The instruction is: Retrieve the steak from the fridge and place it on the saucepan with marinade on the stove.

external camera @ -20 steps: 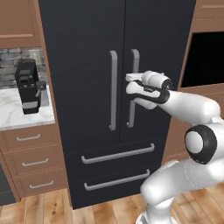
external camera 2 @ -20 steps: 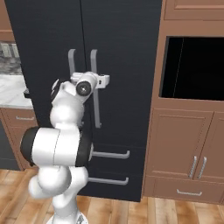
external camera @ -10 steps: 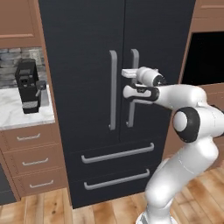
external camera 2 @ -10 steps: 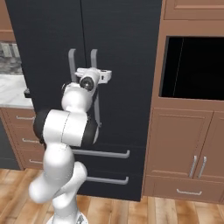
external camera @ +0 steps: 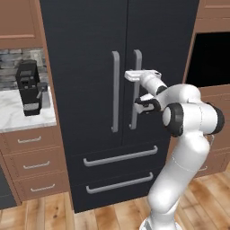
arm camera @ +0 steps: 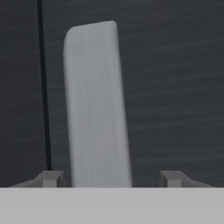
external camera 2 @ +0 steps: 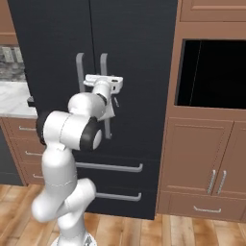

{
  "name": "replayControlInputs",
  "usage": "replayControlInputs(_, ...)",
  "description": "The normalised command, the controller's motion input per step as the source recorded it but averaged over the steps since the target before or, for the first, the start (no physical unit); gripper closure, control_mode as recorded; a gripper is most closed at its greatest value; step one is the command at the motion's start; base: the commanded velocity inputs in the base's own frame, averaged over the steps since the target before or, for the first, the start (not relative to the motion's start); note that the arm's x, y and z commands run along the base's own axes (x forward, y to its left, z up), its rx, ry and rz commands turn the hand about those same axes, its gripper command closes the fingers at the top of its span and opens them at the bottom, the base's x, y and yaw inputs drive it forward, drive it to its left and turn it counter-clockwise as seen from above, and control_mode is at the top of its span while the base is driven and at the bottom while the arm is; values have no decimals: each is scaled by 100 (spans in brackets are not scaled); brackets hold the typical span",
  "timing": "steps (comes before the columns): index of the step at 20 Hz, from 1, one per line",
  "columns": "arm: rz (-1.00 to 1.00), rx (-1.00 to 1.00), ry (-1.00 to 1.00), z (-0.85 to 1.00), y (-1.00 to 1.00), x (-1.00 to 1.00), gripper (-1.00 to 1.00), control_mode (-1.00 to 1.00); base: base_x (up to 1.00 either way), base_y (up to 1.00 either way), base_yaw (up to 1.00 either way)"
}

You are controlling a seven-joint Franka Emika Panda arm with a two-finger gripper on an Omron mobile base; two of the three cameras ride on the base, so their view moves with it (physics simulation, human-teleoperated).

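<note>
The fridge (external camera: 90,45) (external camera 2: 139,48) is a tall black French-door unit and both doors are shut. My gripper (external camera: 131,75) (external camera 2: 102,79) reaches level to the upper part of the right door's long grey handle (external camera: 136,60) (external camera 2: 104,62). In the hand view that handle (arm camera: 96,100) runs up between my two fingertips (arm camera: 51,178). The left tip stands close beside the handle, and a gap shows on the right side. The jaws are open around it. The steak, the saucepan, the marinade and the stove are out of view.
A black coffee machine (external camera: 29,87) stands on the marble counter (external camera: 18,119) left of the fridge, over wooden drawers (external camera: 31,157). Right of the fridge is a dark oven opening (external camera 2: 211,72) above wooden cabinet doors (external camera 2: 202,163). Two fridge drawers (external camera: 117,157) lie below the doors.
The hand has moved a little up and in onto the right door handle. The elbow has swung up and closer to the fridge.
</note>
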Motion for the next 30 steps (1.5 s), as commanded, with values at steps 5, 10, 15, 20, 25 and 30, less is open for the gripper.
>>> replayControlInputs(5,0,0,27,42,-9,-14,100,-100,0,0,0)
replayControlInputs(10,0,-3,28,53,0,-13,100,-100,0,0,0)
replayControlInputs(15,0,-4,26,52,1,-26,100,-100,0,0,0)
replayControlInputs(20,0,0,25,55,-36,-75,100,-100,0,0,0)
replayControlInputs(25,0,0,27,60,-70,-84,100,-100,0,0,0)
replayControlInputs(30,2,0,29,46,-65,-69,100,-100,0,0,0)
